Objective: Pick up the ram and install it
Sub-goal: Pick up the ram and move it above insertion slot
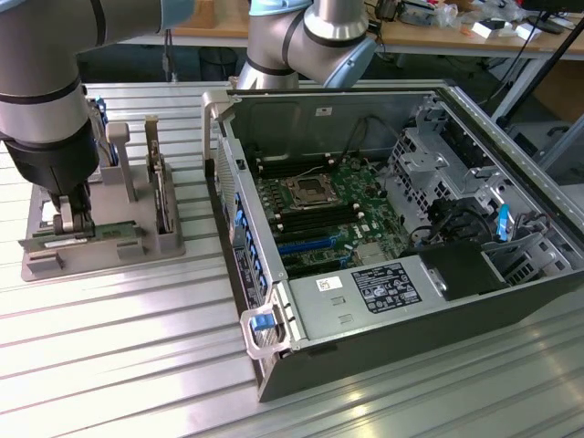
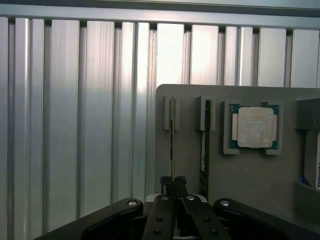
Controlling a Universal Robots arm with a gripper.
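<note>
The ram (image 2: 172,135) is held on edge just above its slot in the grey holder (image 2: 185,165), and the gripper (image 2: 173,182) is right down on it, fingers pinched onto the thin board near its middle; it looks like a clamp, though the contact itself is hard to make out. Just beside it stands the twin stick (image 2: 205,150), then the square processor (image 2: 255,127) flat in its pocket. The holder sits on the ribbed desk (image 1: 137,347) at the exterior view's left, the open computer case (image 1: 411,301) at its right.
</note>
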